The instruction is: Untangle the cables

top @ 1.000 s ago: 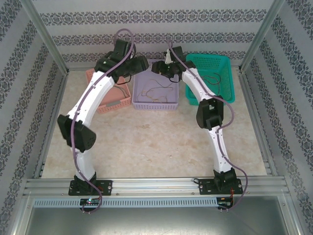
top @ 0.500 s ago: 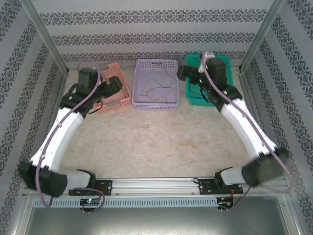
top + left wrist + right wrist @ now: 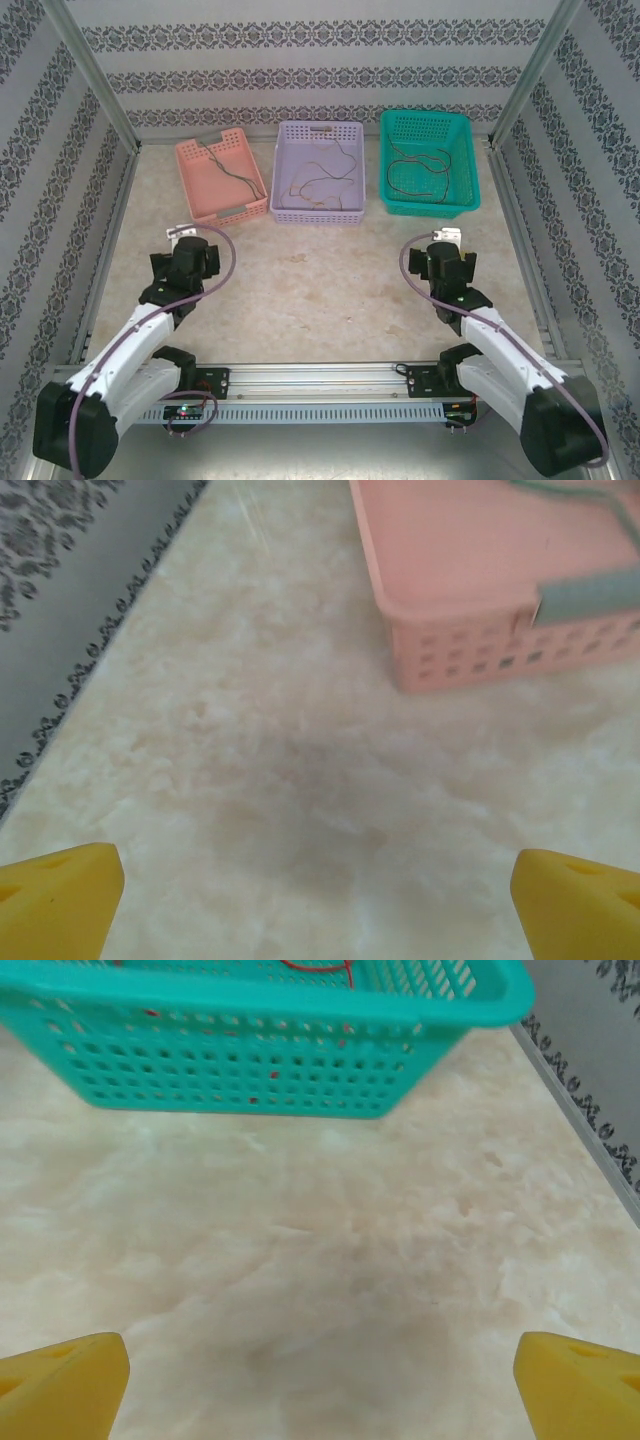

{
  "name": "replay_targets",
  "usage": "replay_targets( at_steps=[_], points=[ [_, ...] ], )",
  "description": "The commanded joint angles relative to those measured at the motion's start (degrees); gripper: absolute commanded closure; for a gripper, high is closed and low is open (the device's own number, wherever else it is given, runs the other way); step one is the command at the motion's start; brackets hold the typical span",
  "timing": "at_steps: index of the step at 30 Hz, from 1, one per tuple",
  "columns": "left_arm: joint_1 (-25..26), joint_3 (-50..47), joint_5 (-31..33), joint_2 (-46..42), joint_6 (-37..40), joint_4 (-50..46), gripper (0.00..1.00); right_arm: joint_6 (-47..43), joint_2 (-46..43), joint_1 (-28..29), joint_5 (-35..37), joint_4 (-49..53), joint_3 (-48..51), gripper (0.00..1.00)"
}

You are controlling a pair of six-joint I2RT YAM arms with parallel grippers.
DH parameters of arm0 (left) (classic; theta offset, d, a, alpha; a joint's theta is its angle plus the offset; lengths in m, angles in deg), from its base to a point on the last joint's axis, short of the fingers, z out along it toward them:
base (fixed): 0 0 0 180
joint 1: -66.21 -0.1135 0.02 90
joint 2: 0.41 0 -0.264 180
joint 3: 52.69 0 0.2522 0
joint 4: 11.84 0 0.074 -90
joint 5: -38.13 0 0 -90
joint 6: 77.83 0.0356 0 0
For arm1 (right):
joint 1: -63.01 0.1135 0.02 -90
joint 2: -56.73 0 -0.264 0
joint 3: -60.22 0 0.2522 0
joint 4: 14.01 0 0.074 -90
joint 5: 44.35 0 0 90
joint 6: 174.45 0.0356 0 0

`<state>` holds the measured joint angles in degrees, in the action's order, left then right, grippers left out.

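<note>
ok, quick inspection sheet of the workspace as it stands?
surface: beige marbled table
job's things: cables lying in pink basket, lilac basket and teal basket
clutter: nothing seen
grippers: left gripper open, holding nothing; right gripper open, holding nothing; both over bare table, short of the baskets
cables: lilac hoses run along both arms, apart from the baskets
surroundings: patterned walls, aluminium frame
</note>
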<state>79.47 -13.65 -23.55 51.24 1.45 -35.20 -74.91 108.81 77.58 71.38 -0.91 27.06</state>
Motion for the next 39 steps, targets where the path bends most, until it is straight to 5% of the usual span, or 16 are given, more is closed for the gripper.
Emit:
replay_targets(
  at_steps=[1,5,10,15,17,18,20,24,39],
  points=[
    [-2.89,-2.08,-4.3,7.42,6.81,23.7,0.01,-2.74,6.02,-4.03,-4.67,-14.81,-0.64,0.02],
    [-4.69,-3.82,-6.71,20.03,5.59,38.57,0.01,-5.31,15.7,-6.69,-10.07,-29.7,0.11,0.02],
    [-7.12,1.68,-12.28,29.55,8.31,42.79,0.01,-9.08,25.26,-9.54,-16.25,-37.88,-4.53,0.02],
    [-10.25,-3.13,-18.04,36.22,9.5,58.38,0.01,-6.71,35.01,-14.58,-25.08,-58.39,1.54,0.02],
    [-11.96,-5.58,-19.61,38.84,8.55,67.48,0.01,-5.95,33.61,-15.41,-25.24,-54.66,1.04,0.02],
    [-12.03,-4.19,-20.07,36.74,7.95,60.62,0.01,-5.54,33.21,-15.53,-24.2,-54.39,1.05,0.02],
    [-12.07,-4.68,-20.1,38.61,8.45,65.01,0.01,-5.39,34.39,-15.45,-23.23,-56.48,1.23,0.02],
    [-12.73,-3.08,-20.07,37.4,7.23,59.34,0.01,-6.91,34.32,-12.88,-18.31,-50.7,-2.37,0.02],
    [-12.46,-2.19,-22.95,37.67,9.05,58.31,0.0,-7.62,34.19,-13.32,-21.9,-50.31,-2.53,0.02]
  ],
)
